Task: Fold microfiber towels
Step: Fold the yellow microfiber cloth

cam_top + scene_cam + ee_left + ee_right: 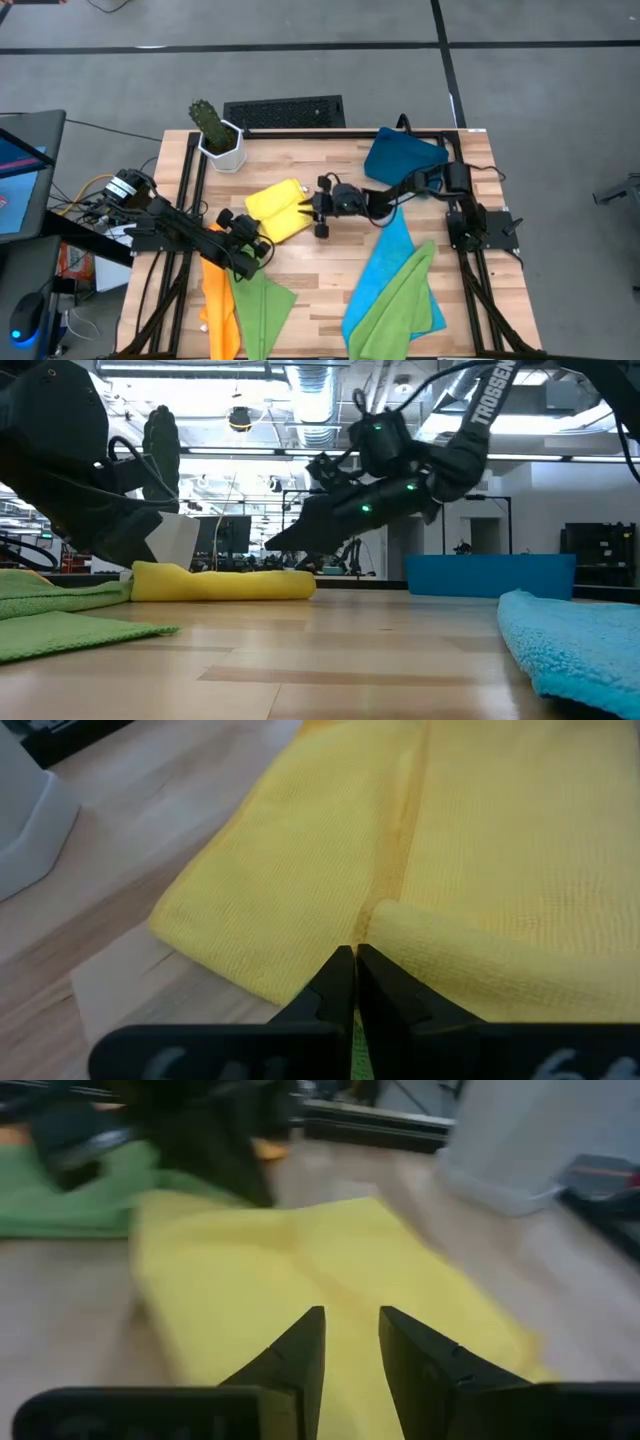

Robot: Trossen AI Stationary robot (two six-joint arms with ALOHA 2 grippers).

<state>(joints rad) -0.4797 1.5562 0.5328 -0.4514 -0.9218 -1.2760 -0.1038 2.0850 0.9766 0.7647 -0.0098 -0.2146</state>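
Observation:
A folded yellow towel lies flat on the wooden table, left of its middle. My left gripper is shut, and its tips stand at the towel's near edge, where two folded flaps meet. My right gripper hovers open over the towel's right end, a little above it in the low view. A lime green towel and an orange one hang over the near edge. A bright blue towel lies under a second green one. My left gripper's shut fingertips point slanting down at the yellow towel's near edge. Whether they touch the cloth I cannot tell.
A white pot with a cactus stands at the far left corner. A dark-blue folded towel sits at the far right. Bare wood shows between the yellow towel and the blue one.

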